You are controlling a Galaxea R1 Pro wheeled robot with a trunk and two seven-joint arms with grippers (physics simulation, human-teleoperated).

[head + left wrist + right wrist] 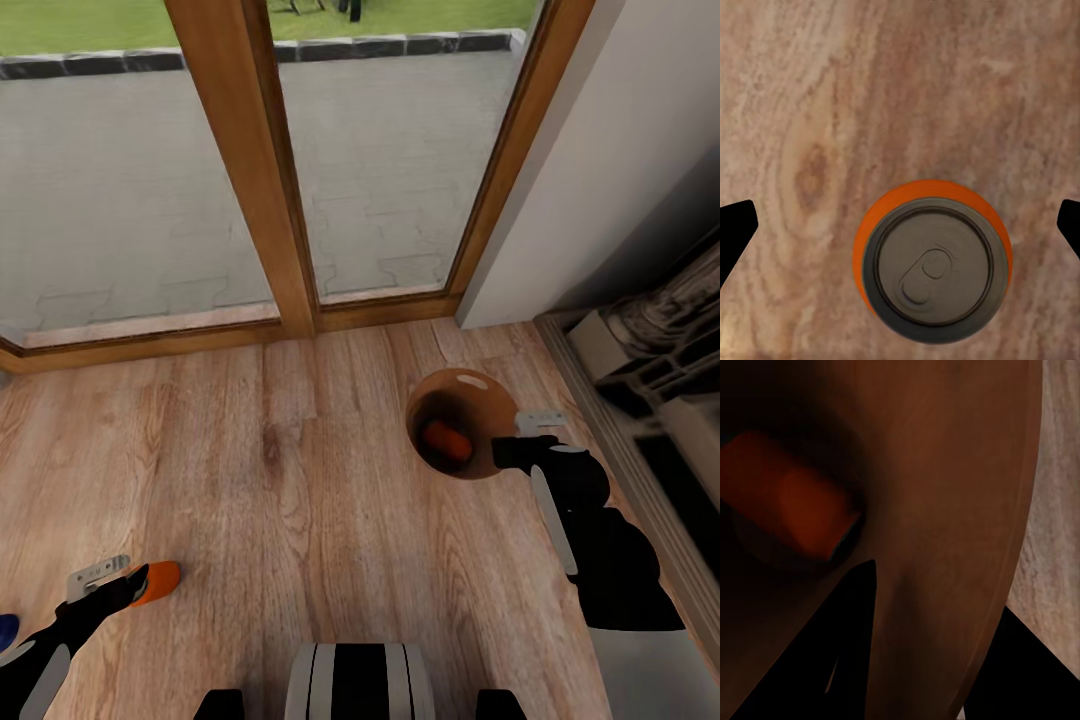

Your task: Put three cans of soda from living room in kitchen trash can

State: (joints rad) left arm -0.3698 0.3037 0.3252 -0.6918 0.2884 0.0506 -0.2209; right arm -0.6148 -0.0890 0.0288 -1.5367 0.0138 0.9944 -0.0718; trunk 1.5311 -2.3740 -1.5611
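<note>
My right gripper (512, 452) sits at the bin (497, 392) rim, right of centre; one can (446, 441) lies inside (on its side). Far left, another can (156, 582) at my left gripper (120, 585).

Head view is bright and evenly lit, daylight coming through the wood-framed glass doors (300, 170), and the light wood plank floor (270, 480) shows hardly any cast shadows (pretty flat, render-ish look). Everything is a bit soft, and lines stay straight toward the edges. The left wrist picture is clear and evenly lit. The right wrist one is murky: the glossy brown inside of the round bin (945, 495) fades to near black, with only a dull sheen.
</note>
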